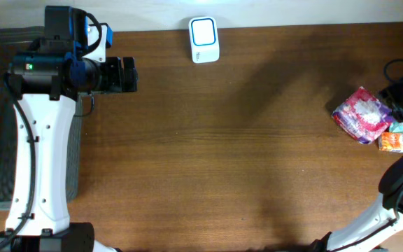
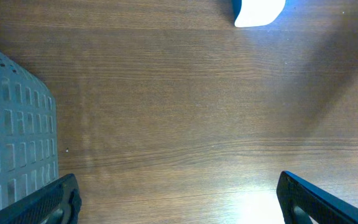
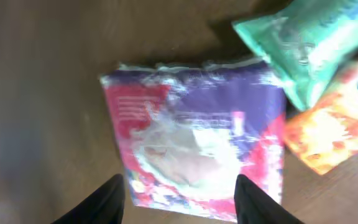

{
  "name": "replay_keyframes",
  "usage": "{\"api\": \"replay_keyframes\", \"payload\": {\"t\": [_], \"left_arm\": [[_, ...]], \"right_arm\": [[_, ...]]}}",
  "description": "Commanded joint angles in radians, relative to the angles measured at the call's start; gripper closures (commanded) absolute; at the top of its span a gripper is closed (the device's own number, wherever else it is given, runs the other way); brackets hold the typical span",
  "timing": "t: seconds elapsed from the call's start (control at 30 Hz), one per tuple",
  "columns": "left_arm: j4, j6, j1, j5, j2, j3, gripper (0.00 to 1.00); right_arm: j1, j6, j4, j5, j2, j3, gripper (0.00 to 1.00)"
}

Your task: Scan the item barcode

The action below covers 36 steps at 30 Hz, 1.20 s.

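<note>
1. The table point(image 1: 243, 154) is brown wood with a fine grain running side to side across the frame.
2. The scanner point(image 1: 204, 40) is a small white block with rounded corners and a blue rim around its face. It sits at the top centre of the overhead view, well apart from the packets.
3. The item to scan is a soft pink and purple packet point(image 3: 197, 143) of glossy, crinkled film. It lies flat on the wood at the right edge of the overhead view.
4. A green packet point(image 3: 309, 43) and an orange packet point(image 3: 328, 130) lie just beside it, at the upper right of the right wrist view.
5. The right gripper point(image 3: 179, 205) hangs over the near edge of the pink and purple packet. Its 2 black fingers point(image 3: 101, 202) stand partly apart and grip nothing. This view is blurred.
6. The left gripper point(image 2: 176, 202) is spread wide over bare wood and holds nothing. It is at the upper left of the overhead view.
7. A gray plastic basket point(image 2: 11, 137) with a wall of square holes fills the left edge of the left wrist view.
</note>
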Motion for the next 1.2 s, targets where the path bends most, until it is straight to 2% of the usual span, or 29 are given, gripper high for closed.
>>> {"api": "replay_keyframes", "payload": {"t": [0.0,0.07,0.13,0.2,0.27,0.37,0.47,0.53,0.63,0.77,1.17], "left_arm": [[0.001,0.009,0.005,0.010,-0.016,0.001,0.01],[0.001,0.009,0.005,0.010,-0.016,0.001,0.01],[0.001,0.009,0.005,0.010,-0.016,0.001,0.01],[0.001,0.009,0.005,0.010,-0.016,0.001,0.01],[0.001,0.009,0.005,0.010,-0.016,0.001,0.01],[0.001,0.009,0.005,0.010,-0.016,0.001,0.01],[0.002,0.009,0.005,0.010,-0.016,0.001,0.01],[0.002,0.009,0.005,0.010,-0.016,0.001,0.01],[0.002,0.009,0.005,0.010,-0.016,0.001,0.01],[0.002,0.009,0.005,0.010,-0.016,0.001,0.01],[0.002,0.009,0.005,0.010,-0.016,0.001,0.01]], "right_arm": [[-0.022,-0.040,-0.087,0.026,-0.078,0.100,0.49],[-0.015,-0.049,-0.164,0.026,-0.129,0.155,0.48],[-0.006,-0.050,-0.246,0.014,-0.225,0.179,0.40],[0.002,-0.057,-0.307,-0.010,-0.303,0.179,0.26],[0.021,-0.105,-0.421,-0.030,-0.446,0.175,0.04],[0.069,-0.138,-0.473,-0.029,-0.609,0.131,0.02],[0.158,-0.138,-0.466,-0.030,-0.858,-0.033,0.02],[0.223,-0.138,-0.429,-0.030,-1.073,-0.223,0.00],[0.229,-0.138,-0.432,-0.031,-1.316,-0.431,0.01],[0.229,-0.138,-0.474,-0.031,-1.418,-0.497,0.01],[0.230,-0.154,-0.487,0.011,-1.423,-0.509,0.01]]}}
